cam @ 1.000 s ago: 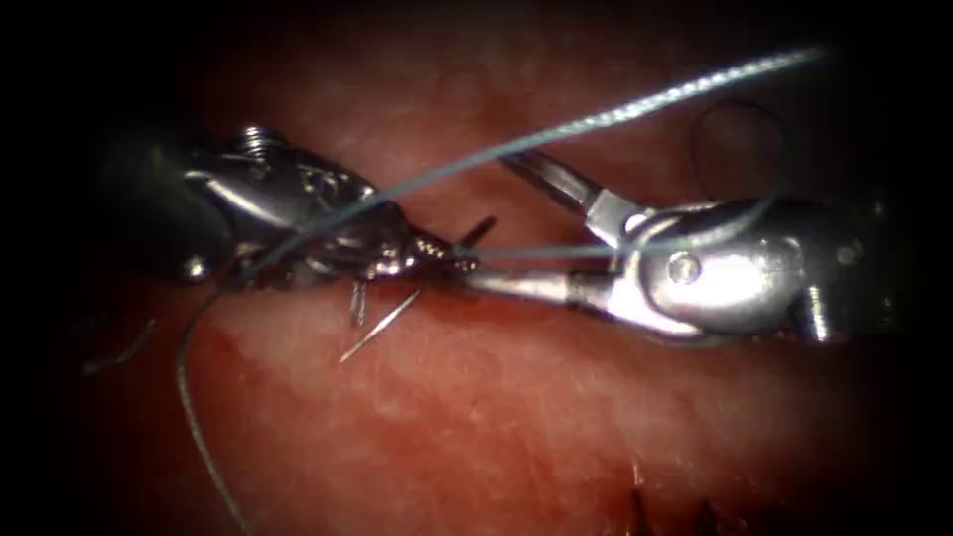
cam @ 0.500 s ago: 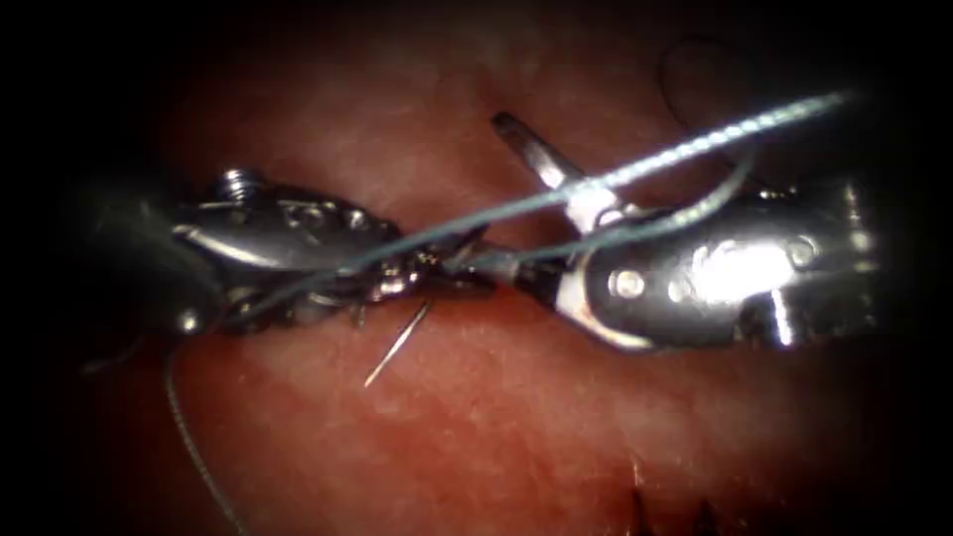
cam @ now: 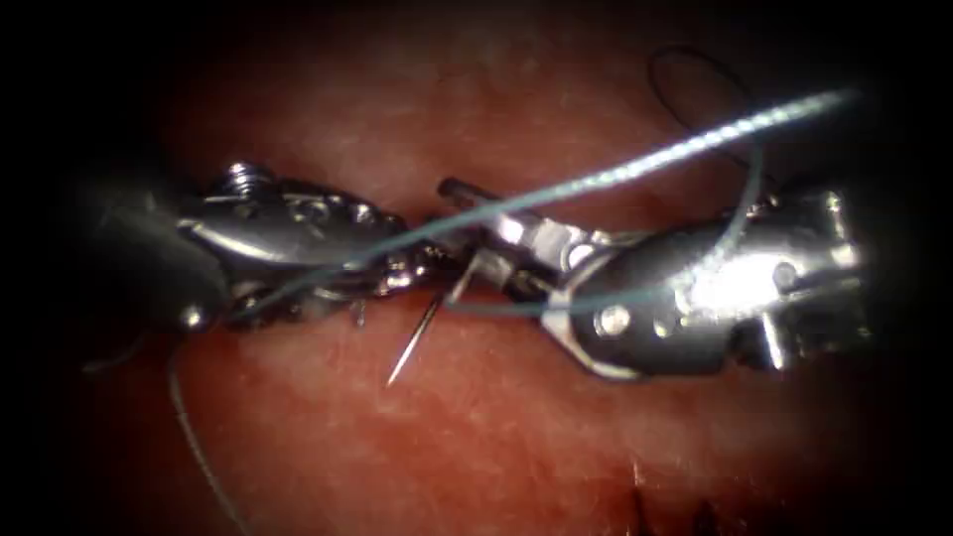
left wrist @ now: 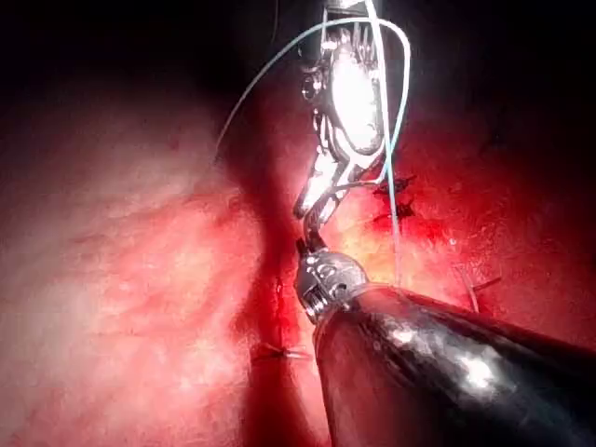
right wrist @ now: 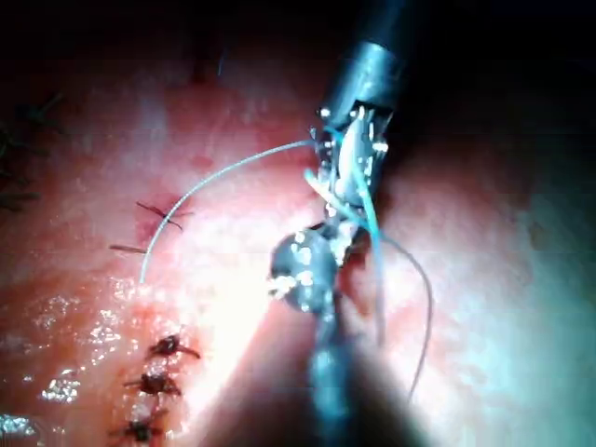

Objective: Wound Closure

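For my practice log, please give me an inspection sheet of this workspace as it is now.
Surface: tissue, red and wet.
Job's things: needle, tip free over the tissue, apparently not in it; thread lying across both tools.
Clutter: stitches with cut ends.
Grippers: left pincer shut on the needle, roughly mid-curve; right pincer with its jaws on the needle, taking it over.
Cables: nothing seen.
Surroundings: dark, nothing seen.

We see the endoscope view lit at its centre and black at its edges; glare burns on the right tool (cam: pixel 467 233).
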Action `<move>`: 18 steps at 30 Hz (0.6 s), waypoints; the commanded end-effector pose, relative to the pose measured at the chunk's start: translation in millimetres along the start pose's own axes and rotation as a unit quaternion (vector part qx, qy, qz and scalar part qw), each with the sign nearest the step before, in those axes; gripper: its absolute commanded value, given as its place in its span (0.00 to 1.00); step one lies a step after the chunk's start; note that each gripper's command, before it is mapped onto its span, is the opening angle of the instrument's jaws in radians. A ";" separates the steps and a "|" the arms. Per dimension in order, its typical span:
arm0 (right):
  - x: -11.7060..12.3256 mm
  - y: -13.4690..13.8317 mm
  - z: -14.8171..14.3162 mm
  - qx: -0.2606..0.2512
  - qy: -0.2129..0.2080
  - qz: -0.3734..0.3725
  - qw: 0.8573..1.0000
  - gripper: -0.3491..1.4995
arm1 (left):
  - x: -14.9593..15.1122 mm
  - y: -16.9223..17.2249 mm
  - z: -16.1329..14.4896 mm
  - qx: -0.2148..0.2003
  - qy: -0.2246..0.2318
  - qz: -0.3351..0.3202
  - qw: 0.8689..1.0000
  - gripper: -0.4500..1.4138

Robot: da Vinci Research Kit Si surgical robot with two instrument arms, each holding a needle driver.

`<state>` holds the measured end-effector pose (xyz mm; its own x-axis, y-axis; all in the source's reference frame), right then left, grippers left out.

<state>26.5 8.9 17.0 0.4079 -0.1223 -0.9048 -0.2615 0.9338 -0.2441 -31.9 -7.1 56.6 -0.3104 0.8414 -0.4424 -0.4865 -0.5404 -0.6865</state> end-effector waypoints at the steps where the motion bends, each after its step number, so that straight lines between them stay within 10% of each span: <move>1: -0.3 -0.6 0.4 0.010 0.007 0.002 1.000 0.00 | -1.1 0.6 0.4 -0.003 0.000 -0.002 1.000 0.54; 7: -3.2 1.6 0.8 0.054 0.052 -0.006 0.997 0.00 | -2.4 2.3 -1.0 -0.002 0.007 0.011 1.000 0.68; 18: -5.8 2.4 4.6 0.074 0.095 -0.071 0.990 0.00 | -8.5 3.7 0.4 0.053 0.016 0.053 0.997 0.43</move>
<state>26.6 14.0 23.0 0.2621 -0.3149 -0.9122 -0.0698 0.9366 -0.3434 -31.2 -15.3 58.1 -0.3384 0.7755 -0.5331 -0.5417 -0.6237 -0.5635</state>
